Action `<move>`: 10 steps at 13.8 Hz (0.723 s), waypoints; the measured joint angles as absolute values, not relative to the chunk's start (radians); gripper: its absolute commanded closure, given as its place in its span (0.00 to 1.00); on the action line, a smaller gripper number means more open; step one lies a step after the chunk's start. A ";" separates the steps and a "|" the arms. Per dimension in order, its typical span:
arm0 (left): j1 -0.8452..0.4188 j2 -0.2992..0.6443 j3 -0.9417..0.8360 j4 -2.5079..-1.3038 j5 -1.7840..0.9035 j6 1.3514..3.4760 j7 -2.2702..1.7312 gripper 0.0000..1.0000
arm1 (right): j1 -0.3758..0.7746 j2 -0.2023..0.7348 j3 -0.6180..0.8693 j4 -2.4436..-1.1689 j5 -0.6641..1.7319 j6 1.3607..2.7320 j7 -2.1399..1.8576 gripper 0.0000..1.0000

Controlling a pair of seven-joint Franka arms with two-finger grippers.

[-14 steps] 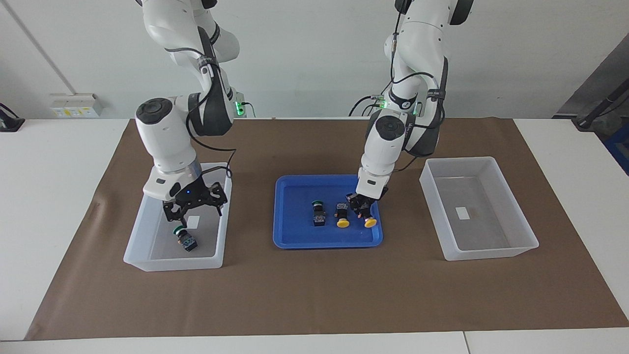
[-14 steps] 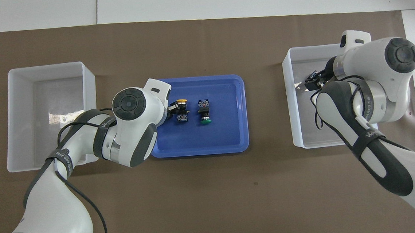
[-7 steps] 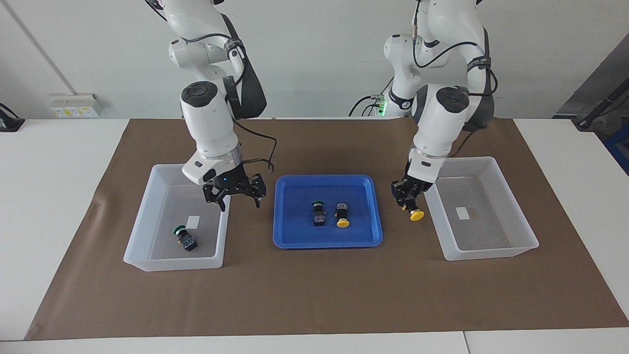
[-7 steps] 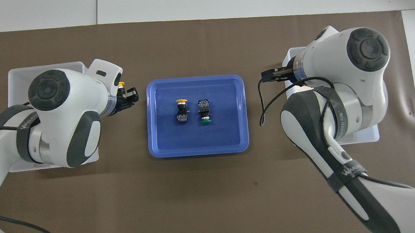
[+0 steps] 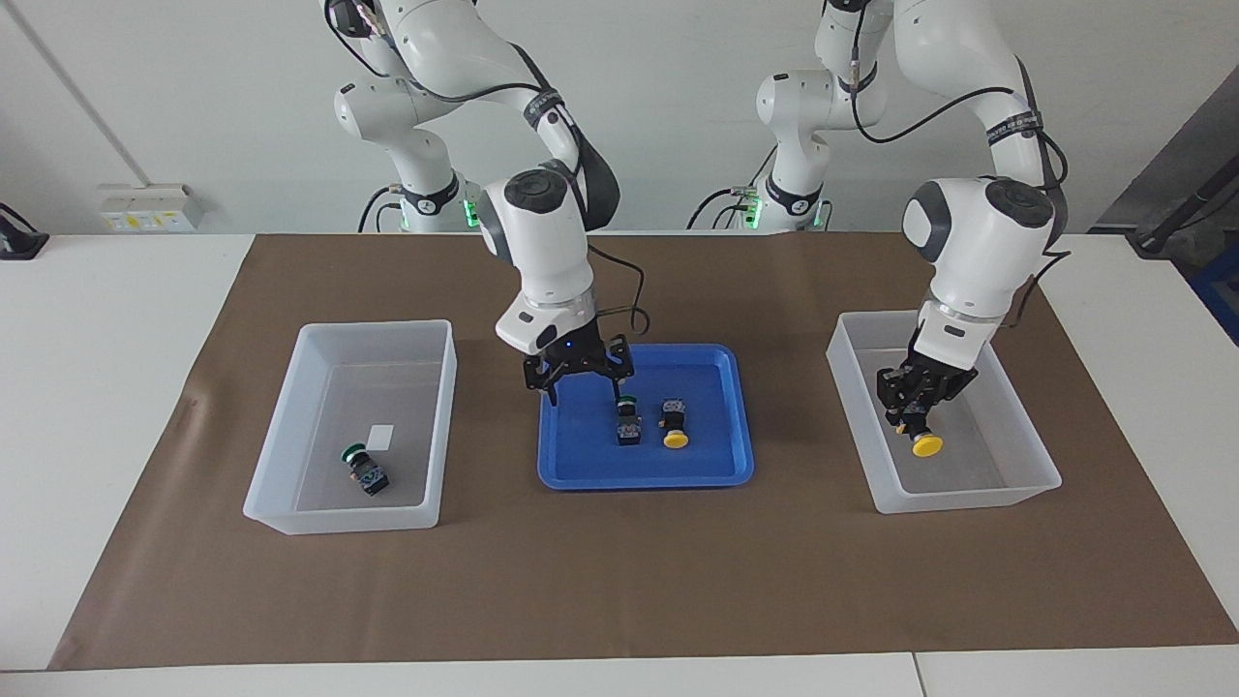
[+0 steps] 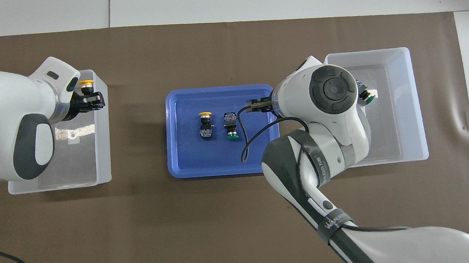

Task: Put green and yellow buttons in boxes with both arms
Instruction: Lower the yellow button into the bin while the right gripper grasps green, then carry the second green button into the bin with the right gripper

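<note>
Both arms have swung along the bench. The left hand (image 5: 913, 411) now holds a yellow button (image 5: 926, 444) over its box (image 5: 1026, 484). The right hand (image 5: 578, 373), open, hangs over the blue tray (image 5: 581, 474), which keeps two buttons. One green button (image 5: 362, 468) lies in the other box (image 5: 290, 513). Brown paper covers the white bench; the wall is plain.

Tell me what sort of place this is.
Most likely a robotics lab bench set up for sorting trials. Two white robot arms stand at a white table covered by a brown mat, with a blue tray between two plastic bins, and a plain wall above.
</note>
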State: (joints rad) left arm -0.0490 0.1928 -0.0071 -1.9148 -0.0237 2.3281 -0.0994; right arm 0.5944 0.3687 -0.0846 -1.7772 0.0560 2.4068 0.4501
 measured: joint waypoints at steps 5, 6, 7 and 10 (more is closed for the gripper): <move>-0.006 0.263 -0.008 -1.914 -0.024 2.353 -0.061 1.00 | 0.650 0.475 -0.085 -1.777 0.051 2.521 0.470 0.12; -0.004 0.279 -0.008 -1.914 -0.024 2.370 -0.057 1.00 | 0.654 0.482 -0.085 -1.777 0.045 2.529 0.470 0.13; -0.002 0.297 -0.007 -1.914 -0.024 2.393 -0.054 1.00 | 0.656 0.488 -0.085 -1.777 0.036 2.537 0.470 0.20; 0.018 0.354 -0.008 -1.914 -0.024 2.462 -0.050 1.00 | 0.665 0.504 -0.085 -1.780 0.006 2.540 0.470 0.70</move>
State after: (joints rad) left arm 0.0183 0.3542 -0.0077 -1.9136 -0.0237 2.4621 -0.0500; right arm 0.6646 0.5039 -0.0848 -1.7800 0.0057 2.5395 0.4699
